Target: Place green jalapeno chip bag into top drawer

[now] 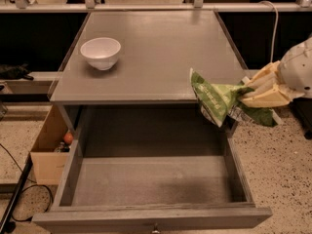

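Observation:
The green jalapeno chip bag (pixel 214 99) is a crumpled glossy green foil bag, pinched in its middle. My gripper (pixel 247 94) is shut on it, with yellowish fingers (pixel 263 99) reaching in from the right edge of the view. The bag hangs in the air over the table's front right corner and the back right corner of the top drawer (pixel 151 182). The drawer is pulled fully open below the tabletop, and its grey inside is bare. Its front panel (pixel 151 218) with a small knob lies at the bottom edge.
A white bowl (pixel 100 52) stands on the grey tabletop (pixel 161 52) at the left. A cardboard box (pixel 48 150) with small items sits on the floor left of the drawer. A black cable (pixel 19 194) runs along the floor at the lower left.

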Motion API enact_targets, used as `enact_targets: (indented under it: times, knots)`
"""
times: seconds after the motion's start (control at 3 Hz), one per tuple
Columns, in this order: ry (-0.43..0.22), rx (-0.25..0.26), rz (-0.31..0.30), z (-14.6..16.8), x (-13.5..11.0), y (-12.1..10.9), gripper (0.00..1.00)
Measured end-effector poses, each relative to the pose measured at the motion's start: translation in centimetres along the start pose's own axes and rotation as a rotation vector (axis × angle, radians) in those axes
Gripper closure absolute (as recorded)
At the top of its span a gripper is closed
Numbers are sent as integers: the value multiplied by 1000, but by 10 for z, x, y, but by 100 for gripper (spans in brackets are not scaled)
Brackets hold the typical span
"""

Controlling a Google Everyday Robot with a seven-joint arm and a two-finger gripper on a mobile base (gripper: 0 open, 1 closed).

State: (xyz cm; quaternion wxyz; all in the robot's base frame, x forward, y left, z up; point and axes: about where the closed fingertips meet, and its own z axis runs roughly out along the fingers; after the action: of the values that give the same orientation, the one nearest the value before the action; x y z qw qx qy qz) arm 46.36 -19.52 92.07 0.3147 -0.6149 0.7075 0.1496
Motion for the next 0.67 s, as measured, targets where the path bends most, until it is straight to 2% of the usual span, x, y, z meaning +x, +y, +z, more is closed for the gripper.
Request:
enact_targets:
  times: [0.33, 0.67]
  knots:
    - [-24, 10, 25, 10, 0, 13, 100]
    - [-78, 35, 63, 33, -2, 51, 100]
